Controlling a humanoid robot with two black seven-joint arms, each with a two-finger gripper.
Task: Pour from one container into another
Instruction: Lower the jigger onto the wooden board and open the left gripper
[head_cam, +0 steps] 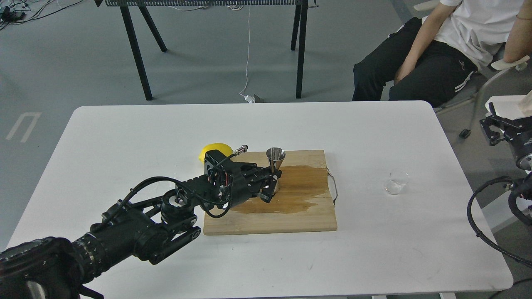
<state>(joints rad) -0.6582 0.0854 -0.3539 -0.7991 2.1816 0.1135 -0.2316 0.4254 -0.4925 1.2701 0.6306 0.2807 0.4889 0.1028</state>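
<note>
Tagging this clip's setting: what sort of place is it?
Probably a robotics lab or test room: a bare grey floor with loose cables, a plain white table, and a seated person watching beside it.

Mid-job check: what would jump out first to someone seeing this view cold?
The black left end effector closed around the small shiny steel hourglass jigger on the wooden cutting board. A dark wet patch spreads across the board. The small clear glass cup sits alone on the white table, right of the board.
</note>
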